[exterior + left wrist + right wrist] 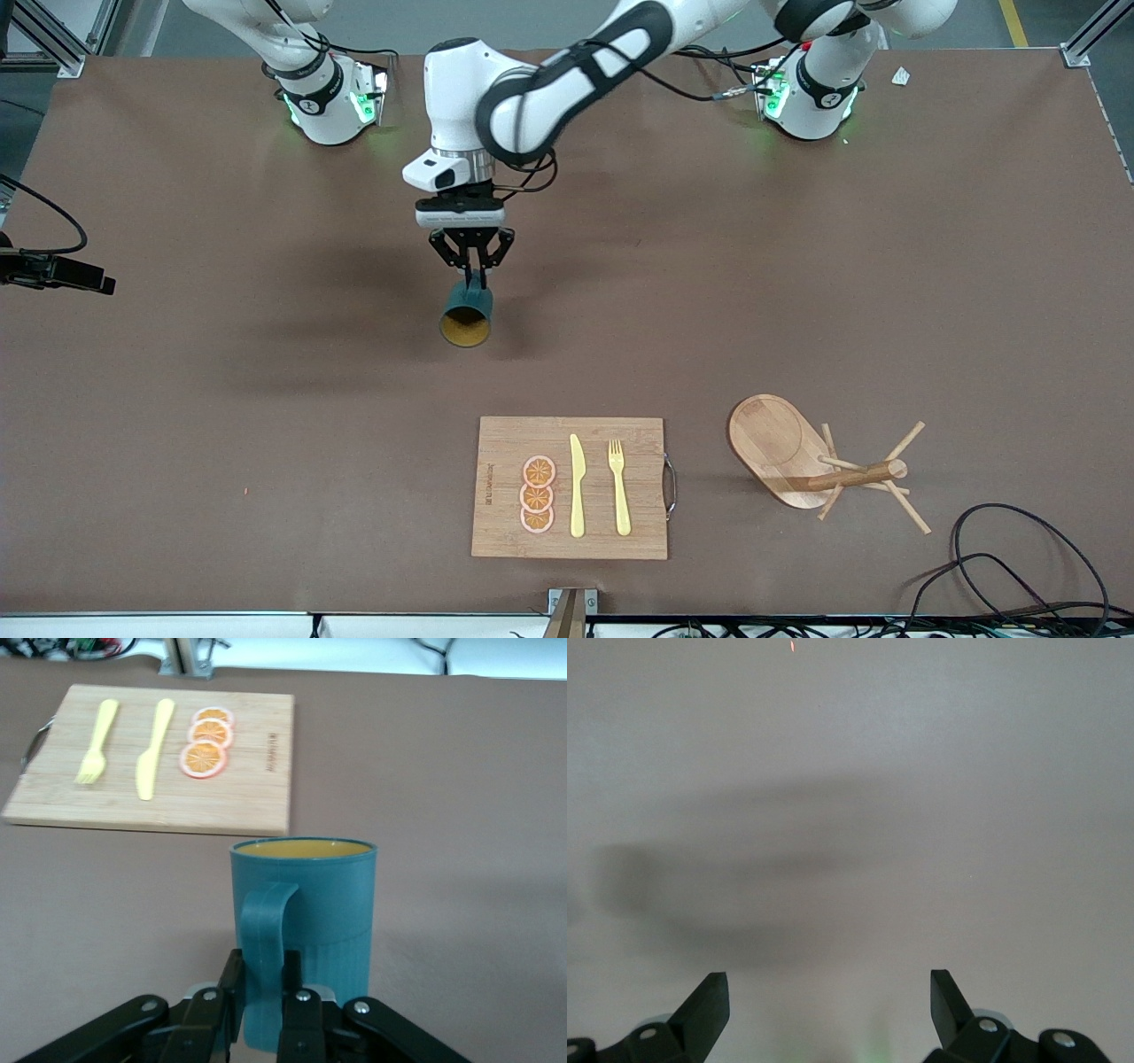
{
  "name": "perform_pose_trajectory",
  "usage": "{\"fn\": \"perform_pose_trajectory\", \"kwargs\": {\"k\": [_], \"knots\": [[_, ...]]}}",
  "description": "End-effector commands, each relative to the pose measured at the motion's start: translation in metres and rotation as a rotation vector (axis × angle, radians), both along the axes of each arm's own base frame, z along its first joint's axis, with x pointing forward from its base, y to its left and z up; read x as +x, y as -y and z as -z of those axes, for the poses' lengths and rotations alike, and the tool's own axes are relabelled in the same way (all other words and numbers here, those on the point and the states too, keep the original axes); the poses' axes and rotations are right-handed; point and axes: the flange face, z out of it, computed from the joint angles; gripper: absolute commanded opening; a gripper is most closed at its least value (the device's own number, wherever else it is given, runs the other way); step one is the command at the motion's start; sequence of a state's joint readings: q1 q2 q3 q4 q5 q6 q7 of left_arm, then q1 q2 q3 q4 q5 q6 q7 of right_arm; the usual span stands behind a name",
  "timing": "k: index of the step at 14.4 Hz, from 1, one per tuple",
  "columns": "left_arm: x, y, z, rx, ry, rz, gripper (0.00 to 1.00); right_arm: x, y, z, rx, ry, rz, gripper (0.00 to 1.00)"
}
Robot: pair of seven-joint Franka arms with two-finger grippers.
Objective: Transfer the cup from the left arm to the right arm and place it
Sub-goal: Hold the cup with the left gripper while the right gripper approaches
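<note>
The cup [466, 316] is dark teal with a tan-yellow inside. It hangs in the air over the middle of the table, its mouth toward the front camera. My left gripper [472, 273] is shut on the cup's handle. In the left wrist view the cup [323, 895] shows past the left gripper [263, 973], whose fingers [232, 979] pinch the handle [263, 926] from both sides. My right gripper [829, 988] is open and empty over bare brown table. It shows at the left edge of the front view.
A wooden cutting board [505, 434] lies near the front camera with orange slices [538, 494], a yellow knife [577, 486] and a yellow fork [619, 487]. A wooden mug tree [797, 452] lies on its side toward the left arm's end. Black cables [1019, 567] lie at that corner.
</note>
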State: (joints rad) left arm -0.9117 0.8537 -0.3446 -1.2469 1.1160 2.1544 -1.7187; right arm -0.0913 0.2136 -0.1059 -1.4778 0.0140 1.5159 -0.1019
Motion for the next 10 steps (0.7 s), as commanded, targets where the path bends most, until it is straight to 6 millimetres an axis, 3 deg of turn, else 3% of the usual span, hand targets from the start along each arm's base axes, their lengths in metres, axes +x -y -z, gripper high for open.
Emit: {"fn": "perform_pose_trajectory", "kwargs": {"k": [1, 4, 8, 9, 10], "knots": [[-0.034, 0.017, 0.06, 0.001, 0.164, 0.042, 0.03, 0.007, -0.001, 0.008, -0.001, 0.006, -0.003, 1.0], [-0.069, 0.022, 0.125, 0.005, 0.348, 0.097, 0.03, 0.017, -0.021, 0.026, 0.005, -0.005, 0.0, 1.0], [-0.113, 0.022, 0.177, 0.051, 0.448, 0.142, 0.04, 0.021, -0.074, 0.074, 0.084, -0.045, 0.209, 1.0], [-0.121, 0.023, 0.179, 0.035, 0.452, 0.127, 0.09, 0.02, -0.083, 0.087, 0.081, -0.049, 0.221, 1.0], [-0.133, 0.026, 0.18, 0.012, 0.446, 0.115, 0.34, 0.019, -0.091, 0.1, 0.08, -0.056, 0.231, 1.0]]}}
